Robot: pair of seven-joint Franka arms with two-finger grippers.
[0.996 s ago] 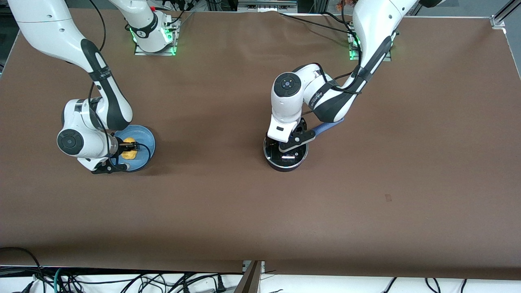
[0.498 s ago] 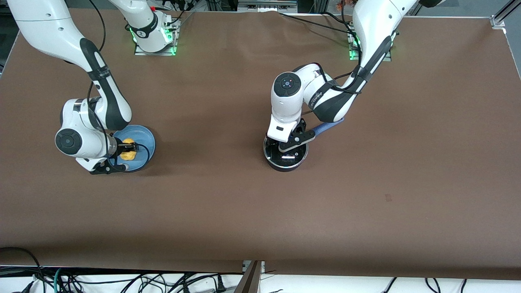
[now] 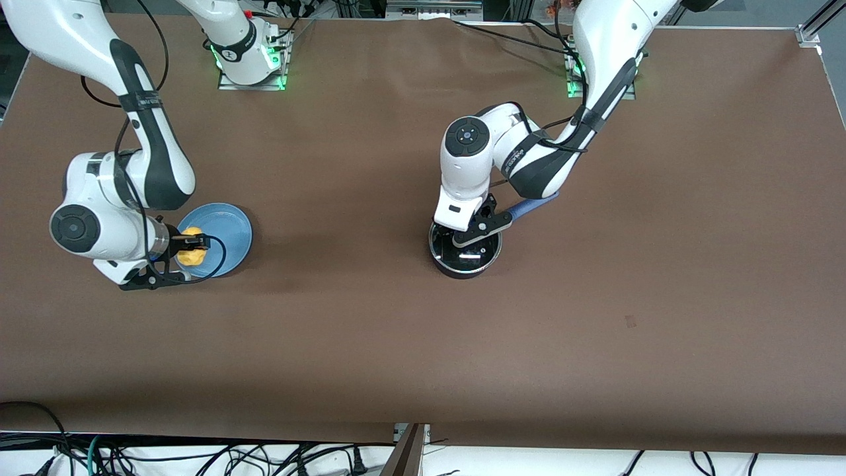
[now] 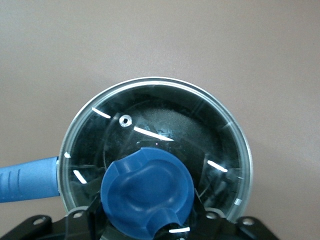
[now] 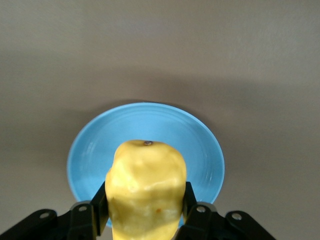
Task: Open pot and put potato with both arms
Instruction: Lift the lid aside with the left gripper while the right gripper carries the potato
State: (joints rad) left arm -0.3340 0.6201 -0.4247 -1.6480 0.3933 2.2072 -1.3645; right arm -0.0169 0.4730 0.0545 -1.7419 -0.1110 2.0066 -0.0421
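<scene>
The black pot [image 3: 464, 253] stands mid-table with its blue handle [image 3: 532, 206] pointing toward the left arm's base. Its glass lid [image 4: 155, 150] is on it. My left gripper [image 3: 466, 239] is closing on the lid's blue knob [image 4: 147, 191], its fingers either side of it. My right gripper [image 3: 192, 250] is shut on the yellow potato [image 3: 191, 254] and holds it in the air over the blue plate [image 3: 228, 228]. In the right wrist view the potato [image 5: 146, 187] sits between the fingers [image 5: 98, 201], above the plate [image 5: 197, 145].
The brown table [image 3: 423, 344] stretches wide around both arms. The two arm bases [image 3: 251, 63] stand along the edge farthest from the front camera. Cables hang below the near edge.
My right gripper has lifted the potato off the plate and drawn it toward the right arm's end of the table. The left gripper and pot have barely moved.
</scene>
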